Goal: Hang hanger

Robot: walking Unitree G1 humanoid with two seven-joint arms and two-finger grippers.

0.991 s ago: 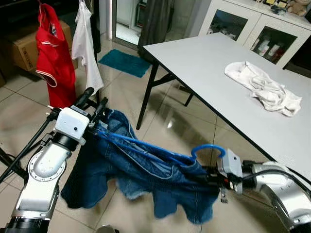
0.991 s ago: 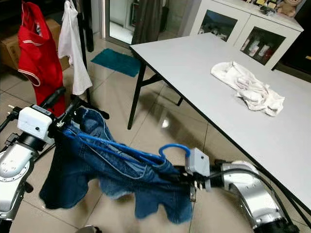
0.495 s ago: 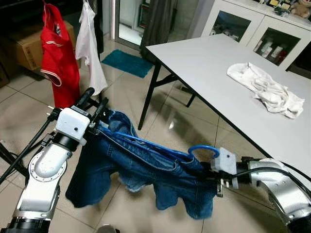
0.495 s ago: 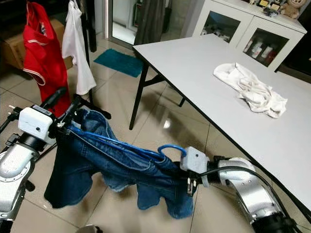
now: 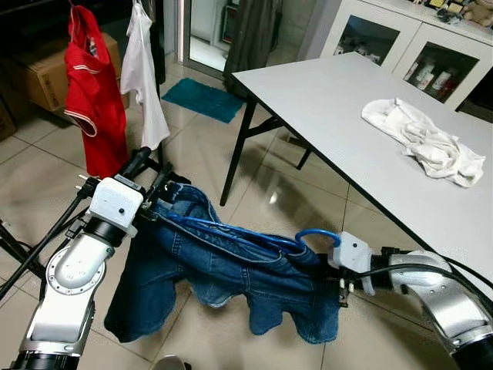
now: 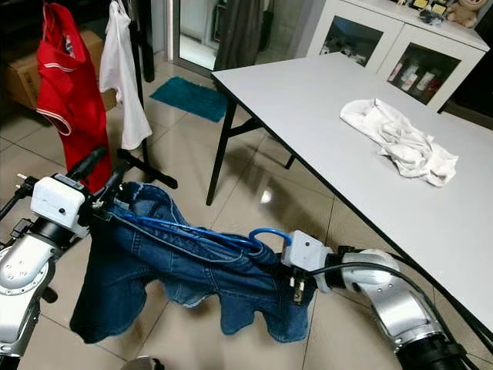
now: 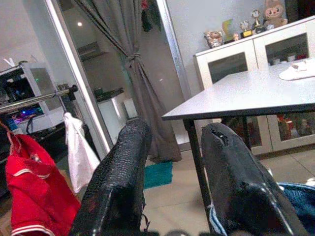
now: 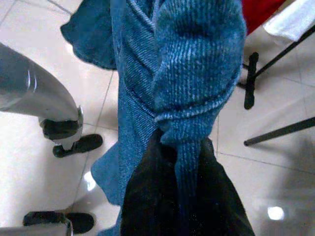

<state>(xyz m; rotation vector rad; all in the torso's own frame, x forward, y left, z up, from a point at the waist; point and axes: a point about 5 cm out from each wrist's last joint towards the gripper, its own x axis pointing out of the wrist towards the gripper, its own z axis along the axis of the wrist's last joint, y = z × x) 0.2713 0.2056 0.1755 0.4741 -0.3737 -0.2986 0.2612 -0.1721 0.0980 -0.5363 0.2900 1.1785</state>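
Observation:
Blue denim jeans (image 5: 223, 281) on a blue plastic hanger (image 5: 245, 234) stretch between my two grippers, low over the tiled floor. My left gripper (image 5: 154, 160) points forward with its fingers open; the waistband hangs at the base of one finger (image 7: 236, 172). My right gripper (image 5: 322, 267) is shut on a bunched fold of the jeans (image 8: 187, 78), just below the hanger's hook (image 5: 316, 233). A red garment (image 5: 91, 100) and a white garment (image 5: 142, 73) hang on the dark clothes rack to the far left.
A grey table (image 5: 331, 92) with a crumpled white cloth (image 5: 422, 142) stands to the right, its black legs (image 5: 235, 154) close behind the jeans. The rack's black feet (image 6: 150, 171) lie by my left arm. A teal mat (image 5: 202, 99), cardboard box (image 5: 42, 77) and white cabinet (image 5: 385, 42) are farther back.
My right gripper has moved left toward the left one, so the jeans and hanger sag lower. The left arm has dropped slightly. The camera has shifted a little.

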